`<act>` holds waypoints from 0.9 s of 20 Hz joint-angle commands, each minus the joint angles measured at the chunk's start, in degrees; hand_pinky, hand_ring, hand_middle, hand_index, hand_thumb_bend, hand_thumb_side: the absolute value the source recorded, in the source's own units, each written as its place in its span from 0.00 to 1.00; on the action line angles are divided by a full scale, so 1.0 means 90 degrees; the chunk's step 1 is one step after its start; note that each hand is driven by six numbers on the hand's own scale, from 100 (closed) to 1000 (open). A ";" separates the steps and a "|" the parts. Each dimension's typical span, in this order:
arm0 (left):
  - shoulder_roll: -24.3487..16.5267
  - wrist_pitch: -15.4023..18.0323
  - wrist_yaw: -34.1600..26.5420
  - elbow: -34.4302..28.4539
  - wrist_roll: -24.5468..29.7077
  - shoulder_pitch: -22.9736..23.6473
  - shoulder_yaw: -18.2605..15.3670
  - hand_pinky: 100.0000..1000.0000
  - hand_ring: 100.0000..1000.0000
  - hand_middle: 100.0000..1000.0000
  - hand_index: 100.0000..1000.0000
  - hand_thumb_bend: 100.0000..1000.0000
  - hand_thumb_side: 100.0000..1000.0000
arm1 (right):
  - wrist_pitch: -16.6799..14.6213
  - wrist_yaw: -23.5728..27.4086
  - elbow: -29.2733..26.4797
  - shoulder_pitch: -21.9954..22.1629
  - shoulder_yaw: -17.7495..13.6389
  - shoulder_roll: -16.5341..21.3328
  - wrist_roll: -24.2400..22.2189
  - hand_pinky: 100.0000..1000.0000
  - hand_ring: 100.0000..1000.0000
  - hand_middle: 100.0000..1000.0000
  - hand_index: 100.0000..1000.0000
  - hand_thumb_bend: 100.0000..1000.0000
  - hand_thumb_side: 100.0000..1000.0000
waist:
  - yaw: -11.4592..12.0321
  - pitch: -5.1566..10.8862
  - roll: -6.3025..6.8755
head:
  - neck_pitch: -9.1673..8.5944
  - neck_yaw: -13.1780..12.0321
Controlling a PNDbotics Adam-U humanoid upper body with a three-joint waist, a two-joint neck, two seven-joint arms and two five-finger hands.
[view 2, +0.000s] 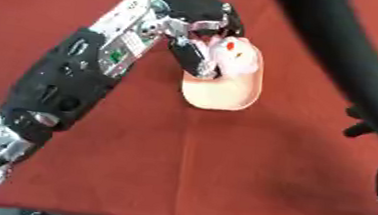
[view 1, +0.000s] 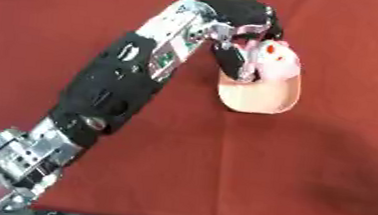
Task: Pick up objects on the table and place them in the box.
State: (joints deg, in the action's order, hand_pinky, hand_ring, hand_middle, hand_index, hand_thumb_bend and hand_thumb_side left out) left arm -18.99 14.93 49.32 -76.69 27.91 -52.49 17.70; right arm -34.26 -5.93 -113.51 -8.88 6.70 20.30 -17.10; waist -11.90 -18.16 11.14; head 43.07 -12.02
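red cloth all around. my left hand is curled round a pink toy at the far end of a peach dish. right hand sits far right, can't tell its fingers.

The bench wears a plain, deep red cloth with no pattern. The left arm is mostly black with silver joints and a small green patch on its forearm; the left hand is black with silver parts. It is wrapped round a pale pink toy bearing a small red spot. Under it lies a peach-coloured, square dish with rounded corners. The right arm is black with silver parts.
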 commanded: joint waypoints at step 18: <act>-0.0185 0.0494 -0.0023 -0.0165 -0.0153 -0.0278 0.0066 0.44 0.66 0.73 0.86 0.49 0.79 | 0.0028 0.0039 -0.0120 -0.0022 0.0016 0.0103 -0.0059 0.54 0.75 0.82 0.93 0.00 0.71 | 0.0030 0.0185 -0.0032 | -0.0118 0.0159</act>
State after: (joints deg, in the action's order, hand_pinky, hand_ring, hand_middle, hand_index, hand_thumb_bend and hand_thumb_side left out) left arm -19.14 19.02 48.90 -76.99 26.13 -53.61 18.27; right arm -34.03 -5.62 -113.51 -8.86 6.73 20.31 -17.51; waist -11.72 -17.92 11.26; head 42.96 -11.02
